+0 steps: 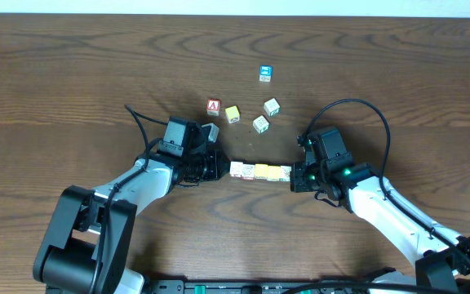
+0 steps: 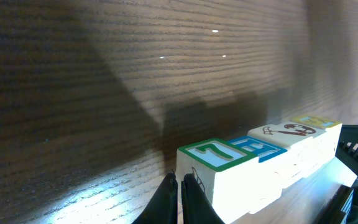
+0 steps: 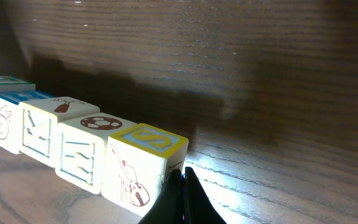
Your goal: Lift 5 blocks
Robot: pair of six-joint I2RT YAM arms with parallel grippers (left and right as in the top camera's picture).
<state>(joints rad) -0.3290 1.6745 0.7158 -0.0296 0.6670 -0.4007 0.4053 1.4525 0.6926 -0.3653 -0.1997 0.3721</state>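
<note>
Five small alphabet blocks (image 1: 259, 171) form a straight row, end to end, over a dark wooden table (image 1: 72, 73). The left gripper (image 1: 223, 169), fingers closed together, meets the row's left end. The right gripper (image 1: 294, 176), likewise closed, meets its right end. Five loose cubes (image 1: 260, 124) sit beyond the row, away from the arms.

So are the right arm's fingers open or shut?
Shut: in the right wrist view the fingers meet with no gap, tips against the yellow-topped end block of the row.
</note>
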